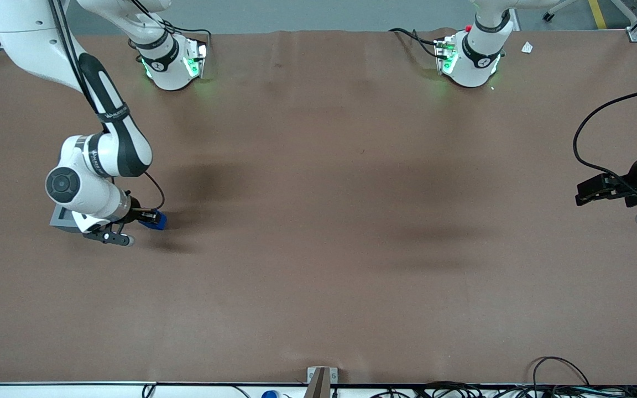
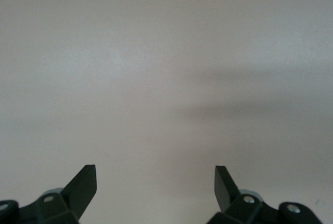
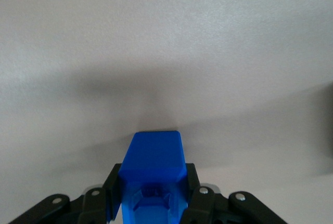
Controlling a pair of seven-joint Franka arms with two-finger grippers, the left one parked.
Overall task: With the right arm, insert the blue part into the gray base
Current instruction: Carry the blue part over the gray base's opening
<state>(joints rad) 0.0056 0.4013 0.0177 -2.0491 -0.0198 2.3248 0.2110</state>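
While my right arm [image 1: 114,127] hangs low over the table [image 1: 318,232], my gripper [image 3: 152,193] has its fingers [image 3: 195,195] clamped on the blue part [image 3: 153,164]. The gray base [image 1: 61,219], mostly hidden, seems to sit at its nine o'clock in the front view.

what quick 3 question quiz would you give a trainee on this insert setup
1. True or false: the gripper is shut on the blue part.
2. Has the blue part gone into the gray base yet? A) yes B) no
3. What mostly hides the gray base in the front view?

Key:
1. True; the fingers press both sides of it, low over the table.
2. B; the part shows beside the base in the front view.
3. The right arm, whose wrist is in front of it.
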